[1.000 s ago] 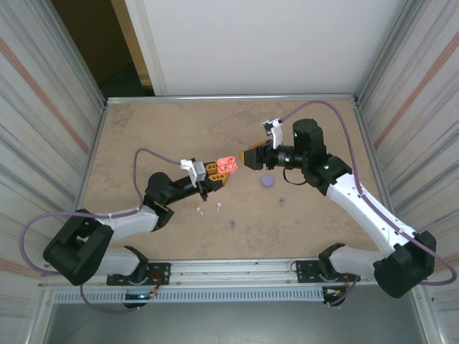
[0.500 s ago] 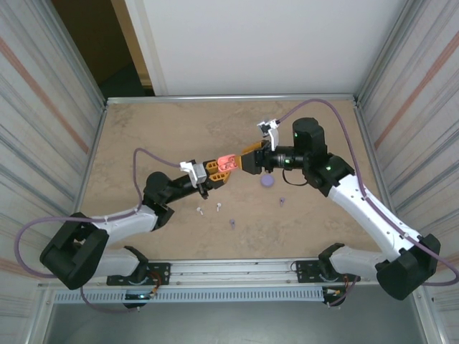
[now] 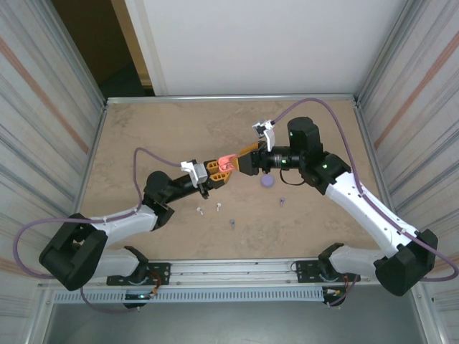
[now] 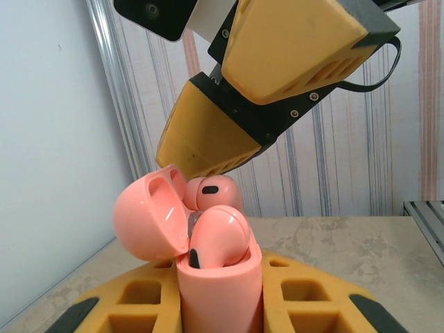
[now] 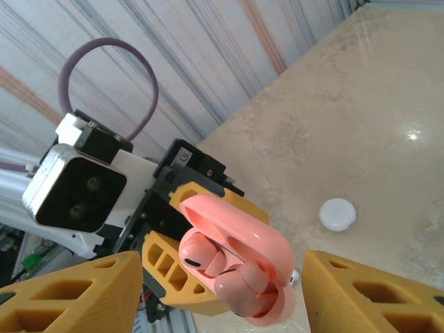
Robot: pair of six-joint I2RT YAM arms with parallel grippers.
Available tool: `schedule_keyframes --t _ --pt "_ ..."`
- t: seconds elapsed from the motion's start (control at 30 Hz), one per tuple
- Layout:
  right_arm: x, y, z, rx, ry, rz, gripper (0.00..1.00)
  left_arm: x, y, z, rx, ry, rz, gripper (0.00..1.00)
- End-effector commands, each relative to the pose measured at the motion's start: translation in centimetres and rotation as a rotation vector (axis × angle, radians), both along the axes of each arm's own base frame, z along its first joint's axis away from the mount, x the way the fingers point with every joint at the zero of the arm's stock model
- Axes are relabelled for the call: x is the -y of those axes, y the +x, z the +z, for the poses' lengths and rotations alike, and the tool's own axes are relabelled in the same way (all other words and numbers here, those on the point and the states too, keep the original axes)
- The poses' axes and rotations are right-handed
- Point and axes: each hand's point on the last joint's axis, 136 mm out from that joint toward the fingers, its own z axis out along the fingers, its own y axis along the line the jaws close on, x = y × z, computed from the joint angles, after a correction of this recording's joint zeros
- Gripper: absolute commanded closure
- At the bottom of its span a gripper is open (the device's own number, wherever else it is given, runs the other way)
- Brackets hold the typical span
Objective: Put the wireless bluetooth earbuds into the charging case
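Left gripper (image 3: 222,170): clenched on the coral-pink charging case (image 4: 220,288), lid (image 4: 147,220) open.
Pink earbuds (image 4: 217,237): both sat in that case, heads above its rim.
Right gripper (image 3: 243,160): fingers spread, grasping nothing, flanking the case; one finger (image 4: 208,139) just above the rear earbud.
White earbuds (image 3: 201,211): on the table (image 3: 158,136), apart from the case.

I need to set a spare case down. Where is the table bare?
Bare: the tan tabletop between the back wall and the left hand. Crowded: mid-table, around the round purple case, tiny white earbuds and purple earbuds.
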Motion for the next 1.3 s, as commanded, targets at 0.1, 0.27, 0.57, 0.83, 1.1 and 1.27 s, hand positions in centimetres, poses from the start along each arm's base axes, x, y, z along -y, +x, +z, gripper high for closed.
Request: schedule_keyframes --t 0.1,0.27,0.57,0.83,1.1,1.27 --pt "1.2 0.5 0.6 0.053 -0.042 -0.067 0.37 0.0 -0.4 2.3 0.065 -0.036 -0.006 1.0" --pt "0.8 -0.5 0.8 0.031 -0.02 -0.013 0.39 0.1 -0.3 2.1 0.059 -0.027 -0.004 1.0" --pt "-0.1 -1.6 0.6 0.041 -0.039 0.04 0.43 0.2 -0.1 2.0 0.043 -0.026 -0.001 1.0" --pt "-0.3 -1.7 0.3 0.042 -0.046 0.047 0.46 0.2 0.0 1.9 0.033 -0.021 0.002 1.0" --pt "-0.9 -1.8 0.3 0.043 -0.048 0.074 0.47 0.2 0.0 1.8 0.028 -0.021 -0.002 1.0" --pt "-1.2 -1.6 0.3 0.041 -0.049 0.078 0.47 0.2 0.0 1.9 0.03 -0.022 -0.003 1.0"
